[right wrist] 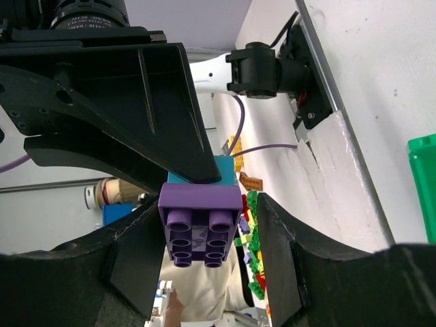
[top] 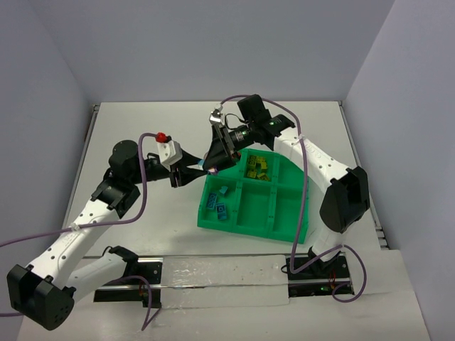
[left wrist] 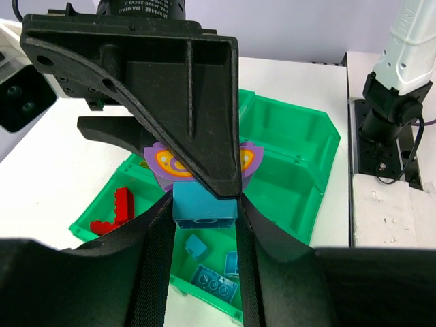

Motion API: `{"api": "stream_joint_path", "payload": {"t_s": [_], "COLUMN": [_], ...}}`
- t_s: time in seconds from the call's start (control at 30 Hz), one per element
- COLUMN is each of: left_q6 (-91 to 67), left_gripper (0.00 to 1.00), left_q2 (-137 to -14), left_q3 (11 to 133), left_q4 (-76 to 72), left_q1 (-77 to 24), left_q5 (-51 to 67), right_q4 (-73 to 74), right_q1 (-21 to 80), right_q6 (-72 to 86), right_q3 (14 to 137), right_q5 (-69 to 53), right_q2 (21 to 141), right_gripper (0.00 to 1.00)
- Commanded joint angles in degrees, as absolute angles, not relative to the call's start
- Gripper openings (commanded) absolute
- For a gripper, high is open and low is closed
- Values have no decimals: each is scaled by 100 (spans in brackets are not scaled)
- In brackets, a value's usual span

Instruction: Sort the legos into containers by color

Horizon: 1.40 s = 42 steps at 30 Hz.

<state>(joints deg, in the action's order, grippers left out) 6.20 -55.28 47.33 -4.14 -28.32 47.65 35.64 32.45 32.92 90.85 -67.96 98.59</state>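
Left wrist view gives you the clearest look at the job: the left gripper (left wrist: 204, 201) is clamped tight on the flat sides of a blue brick (left wrist: 204, 210), with a purple brick (left wrist: 162, 163) bearing an orange and yellow print pressed onto its far end. Both hang in the air above the green tray (top: 249, 232), over its far left corner, where the two arms meet. From the right wrist, the right gripper (right wrist: 208, 211) flanks that purple brick with its jaws well apart. One finger looks to be against it and a sliver of background shows on the other side, so I would not count that as a firm hold. Expect both bricks to be hard, light and rigid, with slick moulded walls that give nothing under the pads. The stud joint between them is probably the stiffest part, and it is likely to let go all at once. Take each brick across its two flat side walls, low and square, never over the studs or the printed face. Tilt one against the other to peel them apart instead of pulling straight. If the grip is shallow, a brick could squirt out and bounce. Loose blue bricks (top: 220, 202) lie in the tray's left side, red bricks (left wrist: 119, 208) in a neighbouring compartment, and yellow-green bricks (top: 257, 169) further back.
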Motion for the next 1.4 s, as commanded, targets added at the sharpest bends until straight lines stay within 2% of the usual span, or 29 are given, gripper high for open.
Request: {"api": "stream_joint_path", "payload": {"t_s": [0.0, 0.27, 0.37, 0.43, 0.57, 0.63, 0.67, 0.73, 1.23, 1.37], "left_q6": [519, 519, 519, 525, 536, 544, 553, 561, 628, 216], "left_gripper": [0, 0, 0, 0, 0, 0, 0, 0, 0, 0], "left_q2": [-5407, -5467, -5484, -5476, -5478, -5493, -5493, -5493, -5113, -5455], "left_q3": [4677, 4659, 4651, 4656, 4668, 4676, 4668, 4667, 4426, 4618], "left_q4": [-475, -492, -492, -492, -500, -477, -459, -450, 110, 247], "left_q1": [-2900, -2900, -2893, -2900, -2900, -2900, -2900, -2900, -2897, -2904], "left_q5": [4975, 4967, 4983, 4966, 4946, 4931, 4923, 4904, 4627, 4393], "right_q4": [3524, 3577, 3568, 3577, 3570, 3577, 3577, 3595, 3586, 3992], "right_q1": [3088, 3050, 3059, 3050, 3050, 3042, 3041, 3034, 1700, 1496], "right_q6": [3098, 3051, 3060, 3036, 3012, 2989, 2973, 2956, 2823, 2660], "right_q3": [9223, 9281, 9272, 9237, 9157, 9134, 9124, 9109, 8459, 8431], "right_q5": [-6653, -6670, -6669, -6666, -6662, -6646, -6629, -6611, -6177, -5101], "right_q2": [9631, 9571, 9520, 9496, 9473, 9466, 9450, 9425, 8719, 8495], "right_gripper": [61, 60, 57, 52, 28, 19, 10, 1, 0, 0]}}
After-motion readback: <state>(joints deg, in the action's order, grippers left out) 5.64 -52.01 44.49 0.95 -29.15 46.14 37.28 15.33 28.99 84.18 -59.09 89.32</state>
